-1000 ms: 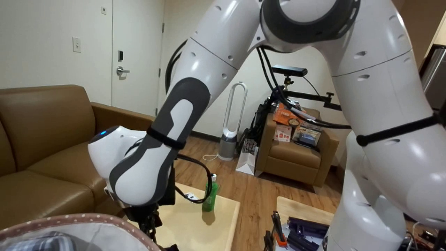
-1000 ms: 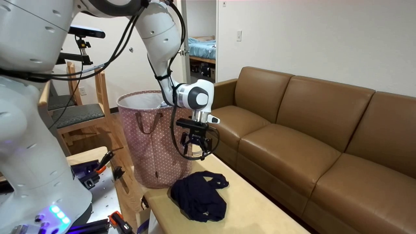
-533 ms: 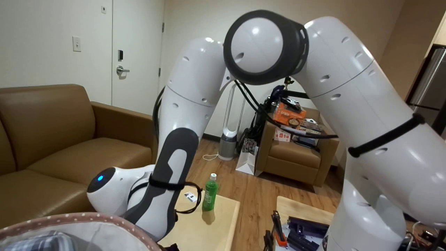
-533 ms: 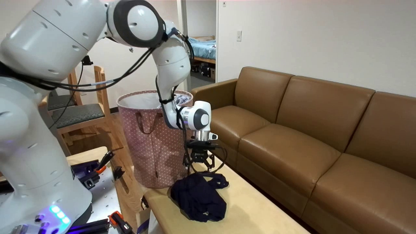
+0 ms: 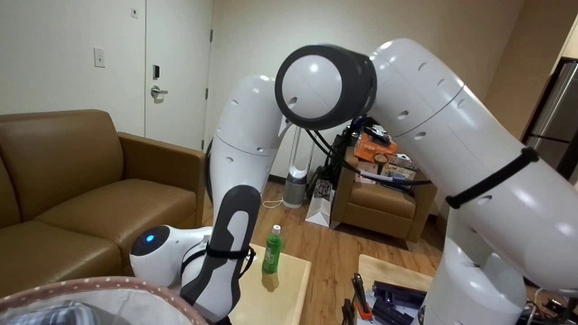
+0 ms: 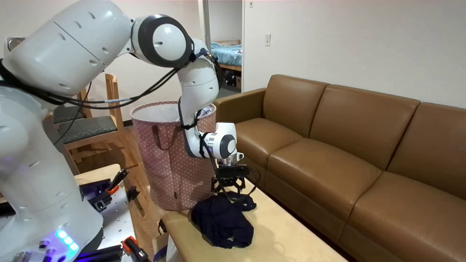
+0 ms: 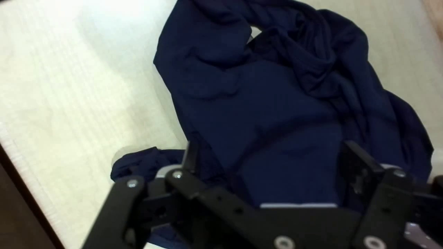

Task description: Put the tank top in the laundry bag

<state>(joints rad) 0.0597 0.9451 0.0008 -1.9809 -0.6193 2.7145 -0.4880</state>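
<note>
Fingers [image 7: 363, 160] stand apart over the navy tank top [image 7: 277, 100].

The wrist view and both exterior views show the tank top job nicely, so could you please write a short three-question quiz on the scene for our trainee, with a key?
1. True or false: in the wrist view, the gripper is open and the navy tank top shows beneath it.

2. Multiple choice: what pattern covers the outside of the laundry bag?
A) broad stripes
B) small white dots
C) large flowers

3. Fill in the blank: in an exterior view, the bottle standing on the table is ____ in colour.

Key: 1. True. 2. B. 3. Green.
</note>
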